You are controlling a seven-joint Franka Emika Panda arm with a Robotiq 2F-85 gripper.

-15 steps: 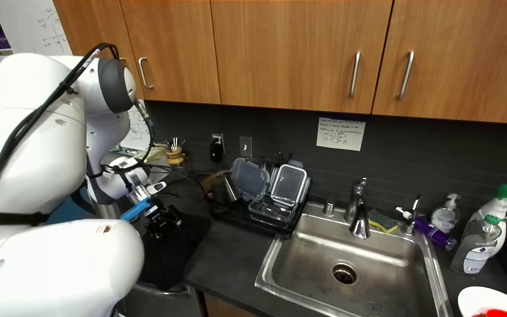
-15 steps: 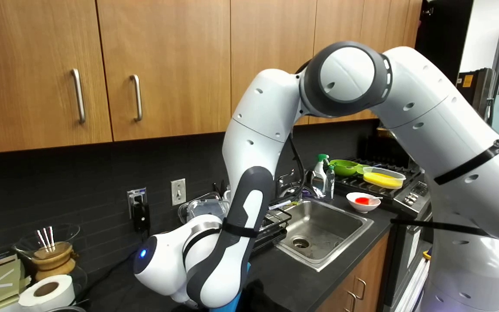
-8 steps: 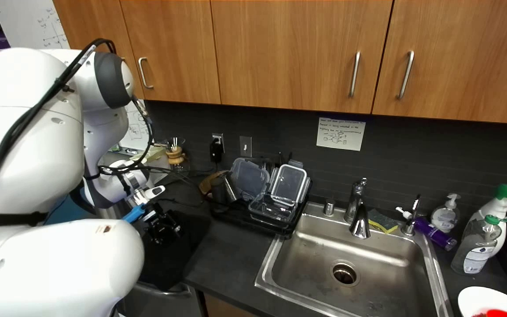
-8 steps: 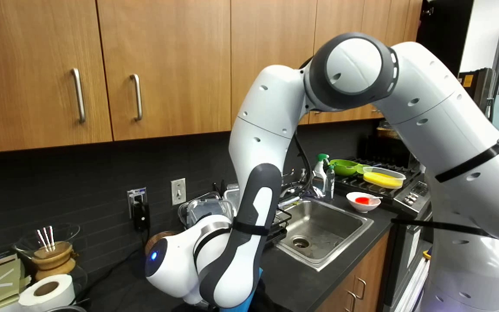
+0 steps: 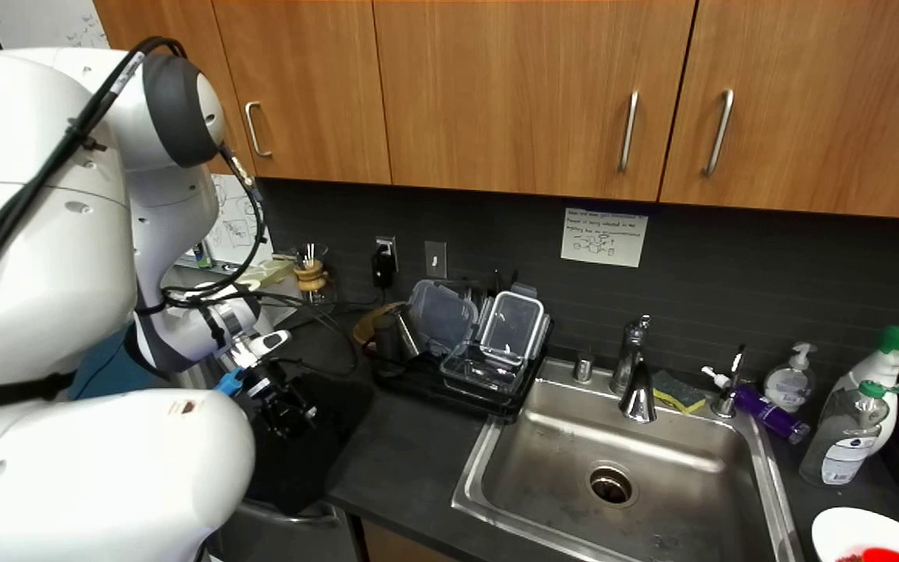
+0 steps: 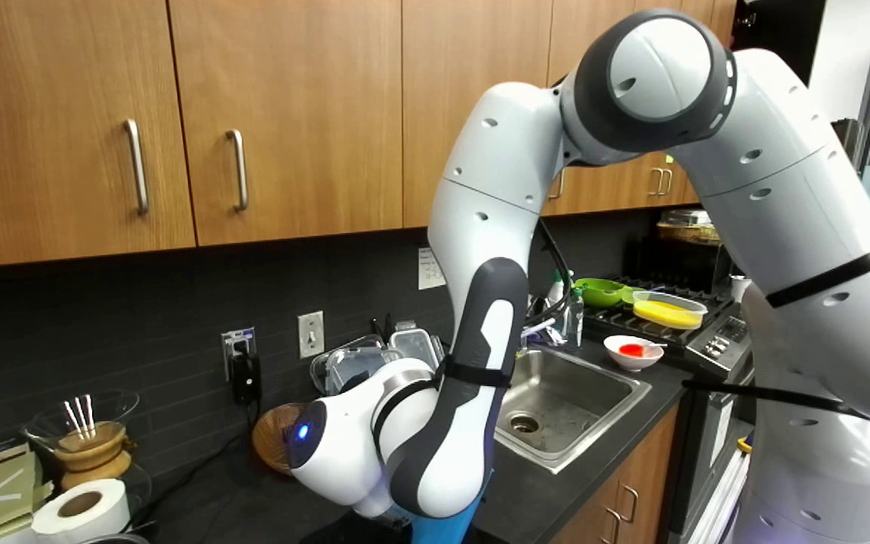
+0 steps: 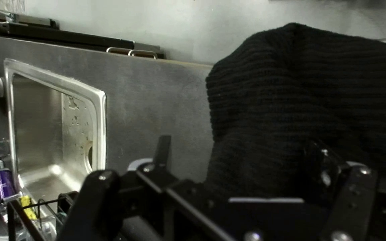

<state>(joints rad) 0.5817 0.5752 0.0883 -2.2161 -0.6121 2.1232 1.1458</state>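
My gripper [image 7: 243, 160] is open in the wrist view, with its two black fingers wide apart. A black ribbed cloth [image 7: 280, 90] lies beyond and between the fingers. Nothing is clearly clamped. In an exterior view the gripper [image 5: 289, 410] is over the cloth [image 5: 286, 472], which drapes over the counter's front edge. I cannot tell whether a finger touches the cloth. In an exterior view the arm hides the gripper, and only the blue part [image 6: 442, 525] above it shows.
The dark counter [image 5: 406, 445] leads to a steel sink [image 5: 543, 445] with a faucet [image 5: 637, 375]. A dish rack [image 5: 488, 398] with clear containers [image 5: 512, 328] stands beside it. A wicker basket [image 6: 273, 438] and paper roll [image 6: 81, 510] are near the wall. Wooden cabinets [image 6: 291, 113] hang above.
The arm's elbow has risen, and the wrist has shifted toward the sink side in an exterior view, uncovering the wicker basket. The gripper has moved slightly higher over the cloth.
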